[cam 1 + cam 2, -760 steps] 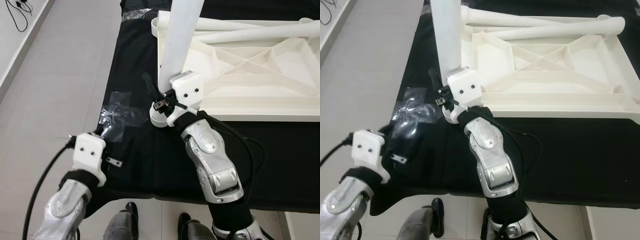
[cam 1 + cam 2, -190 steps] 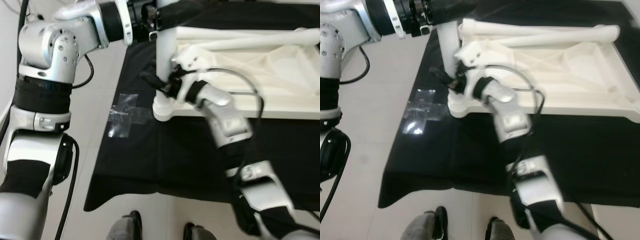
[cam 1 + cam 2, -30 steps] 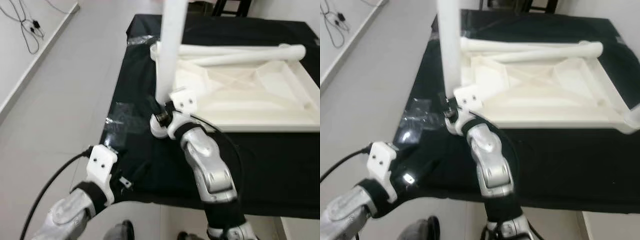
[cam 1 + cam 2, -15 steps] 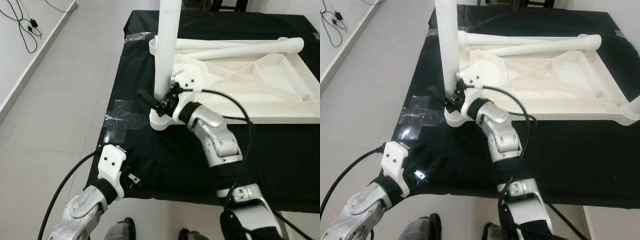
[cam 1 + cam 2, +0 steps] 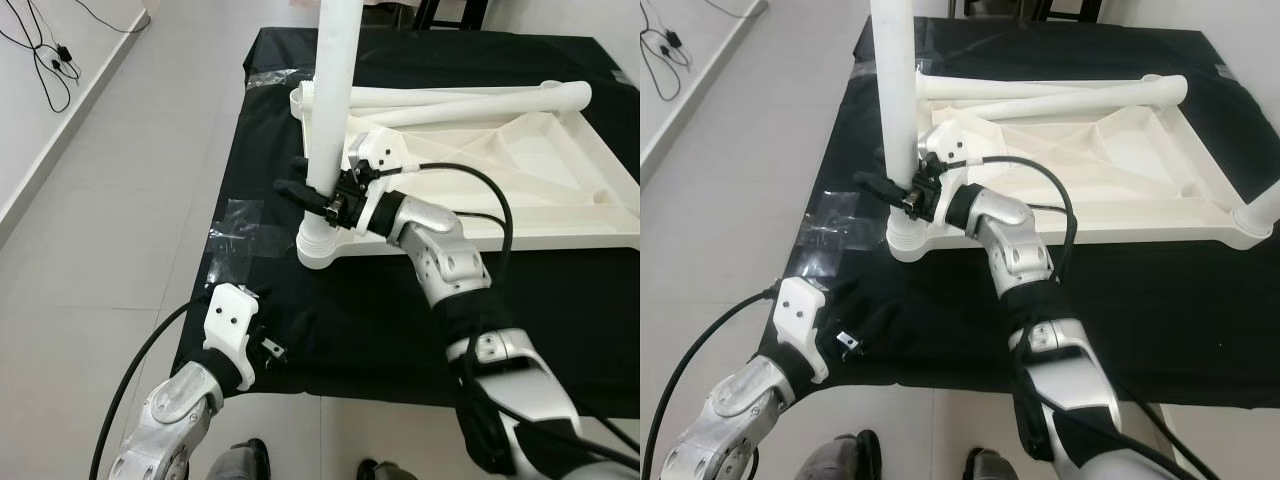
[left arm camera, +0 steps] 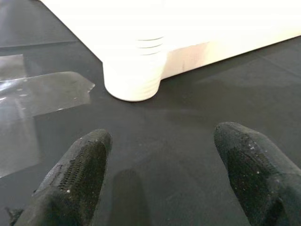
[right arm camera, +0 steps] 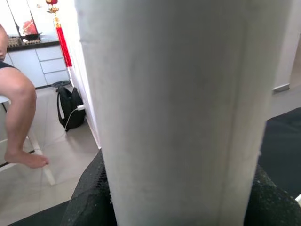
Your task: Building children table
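Since half a second before, the left gripper (image 5: pixel 268 345) had stayed low over the black cloth (image 5: pixel 330 310) while the right arm reached farther in. Its two fingers (image 6: pixel 77 176) stood wide apart, holding nothing. One upright table leg (image 5: pixel 330 110) stood in the inverted white tabletop's (image 5: pixel 500 190) near-left corner socket, the right gripper (image 5: pixel 318 195) clamped around it; two loose legs (image 5: pixel 470 98) lay across the tabletop. From the right wrist, a person's bare leg (image 7: pixel 19 117) showed behind.
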Motion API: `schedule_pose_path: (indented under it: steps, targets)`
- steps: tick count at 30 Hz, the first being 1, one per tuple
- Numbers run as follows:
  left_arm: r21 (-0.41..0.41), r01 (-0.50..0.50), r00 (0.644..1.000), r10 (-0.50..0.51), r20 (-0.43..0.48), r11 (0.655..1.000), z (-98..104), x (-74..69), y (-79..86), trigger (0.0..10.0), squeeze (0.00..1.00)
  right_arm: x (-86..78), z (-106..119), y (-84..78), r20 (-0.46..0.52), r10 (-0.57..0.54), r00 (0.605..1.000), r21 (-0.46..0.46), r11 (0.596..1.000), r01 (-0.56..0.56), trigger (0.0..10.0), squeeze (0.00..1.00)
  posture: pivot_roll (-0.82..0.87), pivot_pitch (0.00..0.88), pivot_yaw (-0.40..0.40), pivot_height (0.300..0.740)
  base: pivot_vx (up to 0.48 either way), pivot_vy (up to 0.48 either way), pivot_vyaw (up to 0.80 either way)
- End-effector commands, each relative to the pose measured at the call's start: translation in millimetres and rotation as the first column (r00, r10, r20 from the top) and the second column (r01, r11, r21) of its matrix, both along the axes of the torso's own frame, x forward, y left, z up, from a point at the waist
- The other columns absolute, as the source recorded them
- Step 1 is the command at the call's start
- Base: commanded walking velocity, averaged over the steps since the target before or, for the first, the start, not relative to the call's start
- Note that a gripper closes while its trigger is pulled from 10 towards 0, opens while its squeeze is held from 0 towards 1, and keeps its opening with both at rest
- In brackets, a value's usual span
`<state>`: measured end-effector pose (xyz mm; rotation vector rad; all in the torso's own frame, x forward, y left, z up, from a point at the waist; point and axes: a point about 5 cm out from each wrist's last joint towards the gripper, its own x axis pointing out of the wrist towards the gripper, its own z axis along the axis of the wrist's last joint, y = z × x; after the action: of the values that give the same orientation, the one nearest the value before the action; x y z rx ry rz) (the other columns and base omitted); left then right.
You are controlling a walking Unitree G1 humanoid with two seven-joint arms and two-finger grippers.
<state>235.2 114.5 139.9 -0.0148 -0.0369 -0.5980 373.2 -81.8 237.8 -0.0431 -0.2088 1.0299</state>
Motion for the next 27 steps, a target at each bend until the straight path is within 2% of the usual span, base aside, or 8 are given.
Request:
schedule_pose_path:
  steps: [1,8,18,19,20,21,25,27]
  targets:
    - [0.009,-0.004,1.000,0.005,-0.011,1.000,-4.4,-0.4,0.1,10.0,0.00,2.4,-8.0,-5.3,-0.025,-0.044,0.999,-0.009,0.999,0.044,0.0,0.00,0.16,0.164,-0.020,0.740,0.000,0.000,0.00]
    - [0.007,-0.019,1.000,0.019,-0.004,1.000,-4.5,5.0,3.1,10.0,0.00,-12.4,-69.2,-50.0,-0.098,-0.841,0.532,-0.190,0.541,0.819,0.0,0.00,0.12,0.172,-0.025,0.740,0.000,0.000,0.00]
    - [0.000,-0.021,1.000,0.020,-0.003,1.000,-4.3,11.9,2.1,10.0,0.00,-30.1,-82.6,-5.2,-0.132,-0.715,0.686,-0.161,0.699,0.697,0.0,0.00,0.11,0.160,-0.021,0.740,0.000,0.000,0.00]
    - [-0.003,-0.026,1.000,0.026,0.001,1.000,-4.1,12.6,2.2,10.0,0.00,-23.5,-79.5,-3.0,-0.137,-0.702,0.699,-0.163,0.712,0.683,10.0,0.00,0.11,0.161,-0.019,0.740,0.000,0.000,0.00]
    - [-0.003,-0.026,1.000,0.026,0.001,1.000,-4.1,12.6,2.2,10.0,0.00,-23.5,-79.5,-3.0,-0.137,-0.702,0.699,-0.163,0.712,0.683,10.0,0.00,0.11,0.161,-0.019,0.740,0.000,0.000,0.00]
    - [-0.004,-0.029,1.000,0.029,0.002,1.000,-4.1,12.7,2.3,10.0,0.00,-20.8,-72.8,1.1,-0.134,-0.654,0.745,-0.128,0.757,0.641,10.0,1.00,0.11,0.160,-0.019,0.740,0.000,0.000,0.00]
    - [-0.003,-0.030,1.000,0.030,0.004,1.000,-4.4,13.3,2.1,10.0,0.00,-18.0,-41.5,15.1,-0.108,-0.450,0.887,0.001,0.892,0.453,10.0,1.00,0.12,0.156,-0.022,0.740,0.000,0.000,0.00]
    - [-0.003,-0.029,1.000,0.029,0.004,1.000,-4.7,13.7,1.8,10.0,0.00,-18.7,-29.0,16.4,-0.109,-0.260,0.959,0.028,0.964,0.265,10.0,0.11,0.12,0.154,-0.022,0.740,0.000,0.000,0.00]
